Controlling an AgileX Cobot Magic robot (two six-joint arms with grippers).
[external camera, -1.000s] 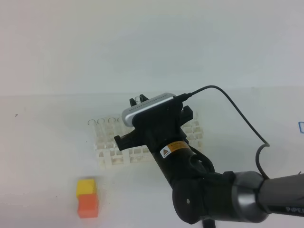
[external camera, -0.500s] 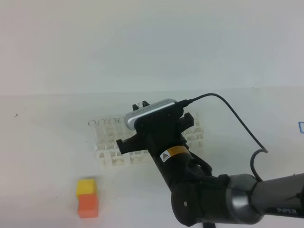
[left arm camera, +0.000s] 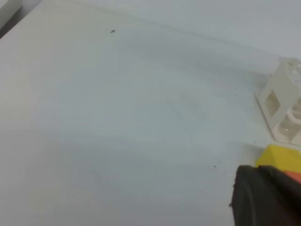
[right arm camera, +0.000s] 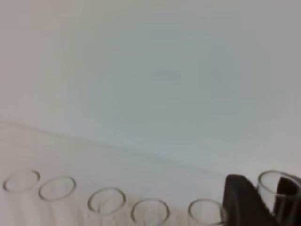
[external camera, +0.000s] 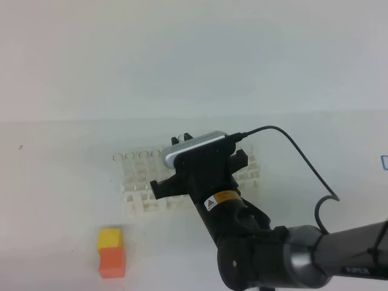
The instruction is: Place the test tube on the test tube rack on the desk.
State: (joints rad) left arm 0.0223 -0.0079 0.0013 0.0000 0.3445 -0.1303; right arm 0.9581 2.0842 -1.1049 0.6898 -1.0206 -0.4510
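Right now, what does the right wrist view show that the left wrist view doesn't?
Only the right wrist view: the right gripper shut on the test tube, its rim between the dark fingers, and a row of five more tube rims standing in a line to its left.
Only the left wrist view: the yellow-orange block and a corner of the test tube rack.
Both: the plain white desk.

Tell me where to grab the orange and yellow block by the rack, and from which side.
Grip the block across its long flat sides, coming straight down from above. It lies flat on the desk, apart from the rack, with open space around it, so the fingers should fit on either side.
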